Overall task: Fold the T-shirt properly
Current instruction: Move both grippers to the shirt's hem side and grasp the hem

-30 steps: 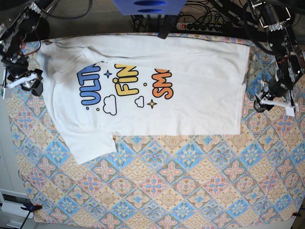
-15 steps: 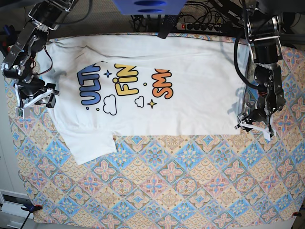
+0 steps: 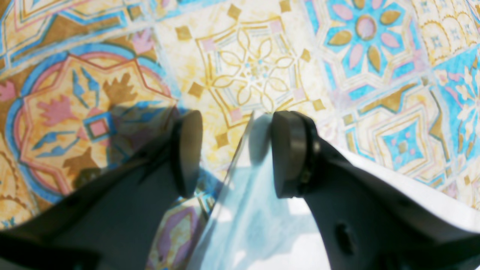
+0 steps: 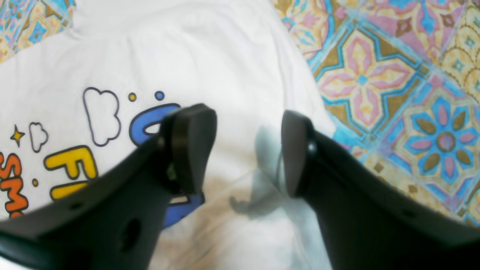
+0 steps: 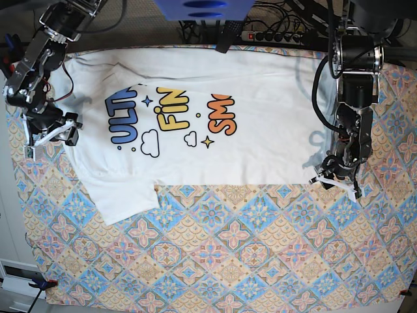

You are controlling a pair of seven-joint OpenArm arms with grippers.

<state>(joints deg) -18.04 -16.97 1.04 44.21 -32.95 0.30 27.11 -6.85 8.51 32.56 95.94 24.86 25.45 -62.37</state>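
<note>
In the left wrist view, the left claw (image 3: 230, 153) stood spread, straddling the corner of the T-shirt (image 3: 247, 225) on the patterned tabletop (image 3: 262, 56).

In the right wrist view, the right claw (image 4: 247, 148) gaped over the T-shirt (image 4: 187, 56), pinching nothing.

In the base view, the T-shirt (image 5: 260, 137) lay flat between both claws.

Left wrist view: white T-shirt (image 3: 243, 225) cloth at bottom centre is blurred, cut by lower edge; can't tell if left end effector (image 3: 232, 153) touches it. Right wrist view: cloth under right end effector (image 4: 247, 150) smeared, lettering cut off at left edge. Base view: T-shirt's top hem below a blue object (image 5: 203, 9), top centre, itself cropped.
</note>
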